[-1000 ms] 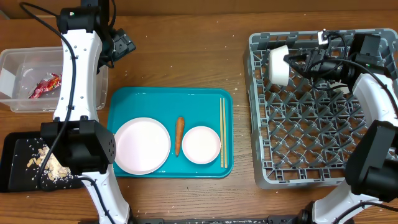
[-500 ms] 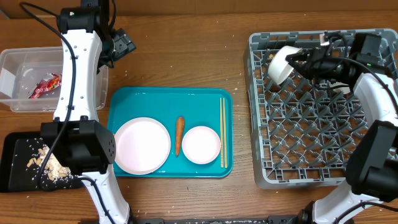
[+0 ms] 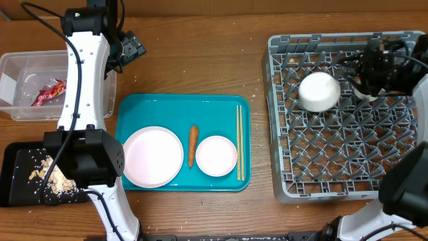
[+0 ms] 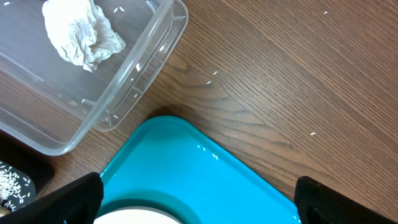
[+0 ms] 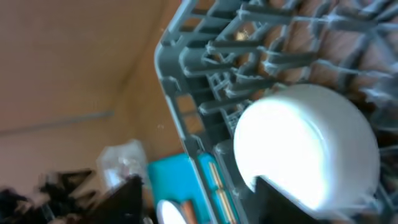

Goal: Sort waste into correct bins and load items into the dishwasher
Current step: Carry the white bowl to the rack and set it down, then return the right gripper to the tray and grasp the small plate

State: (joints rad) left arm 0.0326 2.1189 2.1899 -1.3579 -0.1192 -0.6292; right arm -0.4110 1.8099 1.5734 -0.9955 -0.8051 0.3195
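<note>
A white bowl (image 3: 318, 91) lies upside down on the grey dish rack (image 3: 334, 167), free of any grip. My right gripper (image 3: 358, 72) hovers just right of it, open; the blurred right wrist view shows the bowl (image 5: 305, 146) beside one finger (image 5: 292, 202). My left gripper (image 4: 199, 208) is open above the teal tray's corner (image 4: 205, 180). On that tray are a large plate (image 3: 152, 156), a carrot (image 3: 192, 145) and a small dish (image 3: 216, 155). The clear tub (image 3: 80, 107) holds a red wrapper (image 3: 48, 92) and a tissue (image 4: 84, 34). Food scraps (image 3: 50, 175) lie in the black tray (image 3: 17, 157).
Chopsticks (image 3: 239, 142) lie along the teal tray's right side. Rice grains are scattered on the wooden table (image 3: 200, 67). The left arm's white links (image 3: 87, 87) rise over the tub and black tray. Cables run over the rack's far right corner (image 3: 394, 47).
The right gripper has opened and let go of the bowl, which now rests upside down on the rack. The right arm drew back to the right. The left arm has not moved.
</note>
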